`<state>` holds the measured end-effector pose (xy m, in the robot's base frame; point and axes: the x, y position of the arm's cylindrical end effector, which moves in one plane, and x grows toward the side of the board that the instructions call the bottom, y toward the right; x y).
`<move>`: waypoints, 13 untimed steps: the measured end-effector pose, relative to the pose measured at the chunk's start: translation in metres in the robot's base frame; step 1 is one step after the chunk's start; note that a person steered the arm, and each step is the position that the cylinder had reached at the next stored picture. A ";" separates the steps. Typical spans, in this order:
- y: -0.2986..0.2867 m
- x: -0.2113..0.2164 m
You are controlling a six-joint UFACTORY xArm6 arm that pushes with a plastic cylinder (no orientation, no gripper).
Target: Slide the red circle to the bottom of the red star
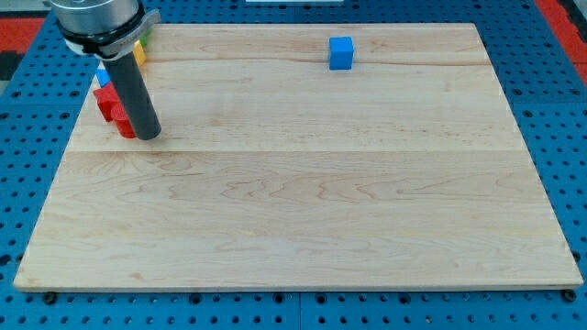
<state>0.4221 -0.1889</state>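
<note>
My tip [149, 136] rests on the wooden board [303, 183] at the view's upper left. Red blocks [112, 107] sit just left of the rod, touching or nearly touching it; the rod hides part of them, so I cannot tell the red circle from the red star. A bit of a blue block [103, 80] shows above the red ones. A yellow block [140, 51] with a green edge [143, 40] peeks out beside the arm's body near the top left corner.
A blue cube [341, 53] stands alone near the board's top edge, right of centre. The arm's grey body [96, 23] covers the top left corner. A blue pegboard surface surrounds the board.
</note>
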 end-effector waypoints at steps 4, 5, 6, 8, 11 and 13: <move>0.031 -0.017; 0.025 -0.028; 0.008 -0.034; -0.013 -0.024; -0.018 -0.020; 0.000 -0.045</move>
